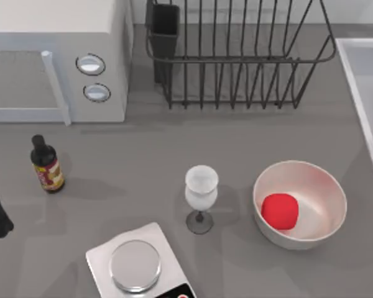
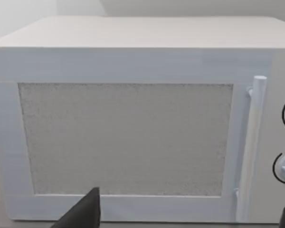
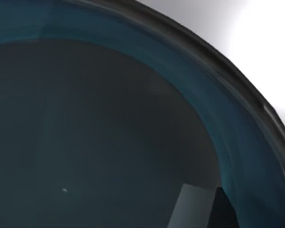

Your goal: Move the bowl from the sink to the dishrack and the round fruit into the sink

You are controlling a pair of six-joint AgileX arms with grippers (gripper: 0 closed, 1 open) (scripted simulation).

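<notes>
One teal-blue bowl (image 3: 109, 133), dark inside, with curved rim.

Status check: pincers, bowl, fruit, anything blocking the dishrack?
Left pincer parked facing microwave. Right wrist camera tight over teal bowl. Round fruit sits in white bowl, not in sink. Dishrack unobstructed.

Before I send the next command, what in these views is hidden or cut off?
- Sink, top view: cut by the right edge; its basin is out of frame.
- Bowl, right wrist view: so close that its position and any grip cannot be judged.
- Left gripper, left wrist view: jaws cropped at the frame edge, facing the microwave.
</notes>
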